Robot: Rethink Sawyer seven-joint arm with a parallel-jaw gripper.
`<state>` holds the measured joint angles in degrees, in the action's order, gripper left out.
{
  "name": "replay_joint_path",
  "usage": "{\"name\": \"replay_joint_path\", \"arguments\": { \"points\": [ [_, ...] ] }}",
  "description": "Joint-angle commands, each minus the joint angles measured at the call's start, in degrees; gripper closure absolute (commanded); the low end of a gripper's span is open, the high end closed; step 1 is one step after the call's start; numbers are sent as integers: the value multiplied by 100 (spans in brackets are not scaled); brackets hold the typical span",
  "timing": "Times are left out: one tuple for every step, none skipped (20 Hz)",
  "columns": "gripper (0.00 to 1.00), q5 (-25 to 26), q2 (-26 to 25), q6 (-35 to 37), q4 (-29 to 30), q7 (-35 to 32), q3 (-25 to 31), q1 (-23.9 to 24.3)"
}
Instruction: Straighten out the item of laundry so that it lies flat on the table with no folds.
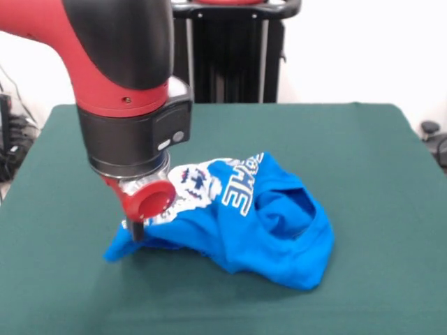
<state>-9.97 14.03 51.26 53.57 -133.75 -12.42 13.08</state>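
Observation:
The item of laundry (258, 223) is a bright blue T-shirt with white print and lettering, lying crumpled and folded over itself near the middle of the dark green table (377, 153). Its neck opening faces right and a thin corner trails out to the left. My gripper (137, 232) comes down from the red and black arm onto that left corner of the shirt. A dark fingertip touches the cloth there. The arm's wrist hides most of the fingers, so their state is not visible.
Bare green cloth surrounds the shirt on all sides. A black stand (230, 56) rises behind the table's far edge. Dark gear sits off the table at the right edge (433, 136) and at the left edge (10, 132).

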Motion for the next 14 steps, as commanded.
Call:
{"name": "replay_joint_path", "arguments": {
  "points": [
    [100, -147, -689, 901, -1305, -1239, 87, -201],
    [100, -163, -727, 972, -1412, -1293, 78, -217],
    [100, -163, -772, 1024, -1519, -1332, 61, -230],
    [100, -154, -867, 1008, -1629, -1347, 51, -227],
    [100, -145, -962, 992, -1740, -1362, 42, -223],
    [100, -136, -1087, 899, -1841, -1362, 50, -204],
    [100, -121, -1210, 803, -1941, -1365, 53, -187],
    [100, -112, -1311, 750, -2044, -1375, 50, -176],
    [100, -110, -1397, 767, -2173, -1389, 35, -166],
    [100, -103, -1458, 793, -2288, -1404, 6, -167],
    [100, -105, -1505, 832, -2406, -1398, -9, -159],
    [100, -124, -1558, 898, -2533, -1406, -14, -151],
    [100, -148, -1607, 967, -2665, -1409, -17, -137],
    [100, -167, -1683, 1037, -2830, -1440, -49, -127]
  ]
}}
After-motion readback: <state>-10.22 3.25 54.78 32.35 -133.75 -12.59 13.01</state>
